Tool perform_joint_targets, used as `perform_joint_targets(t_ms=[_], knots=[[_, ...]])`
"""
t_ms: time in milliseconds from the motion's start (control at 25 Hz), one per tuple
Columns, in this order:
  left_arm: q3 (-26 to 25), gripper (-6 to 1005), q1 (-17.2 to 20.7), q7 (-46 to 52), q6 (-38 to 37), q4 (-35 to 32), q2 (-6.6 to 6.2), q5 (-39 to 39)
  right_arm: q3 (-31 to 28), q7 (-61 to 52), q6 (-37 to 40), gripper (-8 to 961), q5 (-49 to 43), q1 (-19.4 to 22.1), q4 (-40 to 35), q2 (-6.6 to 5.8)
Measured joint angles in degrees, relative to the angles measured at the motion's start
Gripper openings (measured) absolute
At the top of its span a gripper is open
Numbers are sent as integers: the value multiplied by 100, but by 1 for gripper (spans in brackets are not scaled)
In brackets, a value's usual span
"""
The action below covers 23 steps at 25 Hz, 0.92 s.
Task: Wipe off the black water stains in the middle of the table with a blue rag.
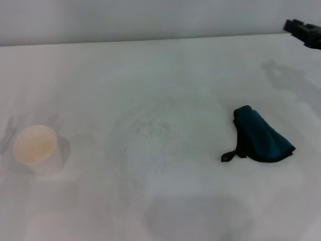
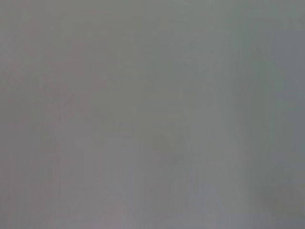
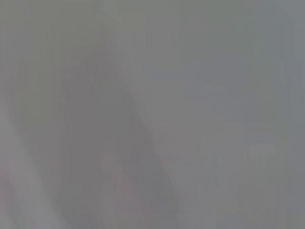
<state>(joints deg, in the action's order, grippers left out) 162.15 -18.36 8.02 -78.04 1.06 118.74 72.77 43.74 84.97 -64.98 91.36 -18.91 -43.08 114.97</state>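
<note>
On the left of the head view a white paper cup (image 1: 37,149) stands upright on the white surface (image 1: 150,75), its pale inside facing the camera and its outline washed out against the white around it. A faint grey shadow lies beside it.

In the middle of the surface no dark blotch can be made out: there is only a faint, slightly grainy patch around the centre and some soft grey smudges, one low in the view and one toward the far right. Whether any of this is the black water stains cannot be told.

Right of centre lies the blue rag (image 1: 261,135), a dark teal bundle crumpled on the surface, well apart from the cup. Its thin black loop strap (image 1: 229,156) trails out from the near left edge and rests flat on the surface. Nothing touches the rag.

At the far right, in the upper corner, a dark piece of the right gripper (image 1: 304,31) pokes into view, cut off by the edge, above the far side of the surface and well away from the rag. How far its fingers stand apart cannot be told, and it has hold of nothing visible.

The left gripper does not show in the head view. Both wrist views give only a featureless grey blur, with nothing recognisable in them.
</note>
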Motion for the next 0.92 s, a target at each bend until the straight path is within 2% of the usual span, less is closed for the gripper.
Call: perform_joint_targets(t_ms=[120,320,560,680,920], knots=[[0,876,-17,-100,65,5,3,95,-368,977,-154,230,563,1,688,-1],[0,876,-54,-199,95,8,8,109,-1032,2435,-252,230,893,-17,1622,-2],[0,876,-27,-196,97,7,11,173,-1672,4673,-660,230,1988,16,2935,-1],[0,876,11,-178,67,-34,19,319,-1898,5630,-959,230,2268,67,3326,-1],[1,876,16,-71,97,-59,26,331,-2214,7010,-1020,230,2382,58,3789,6]])
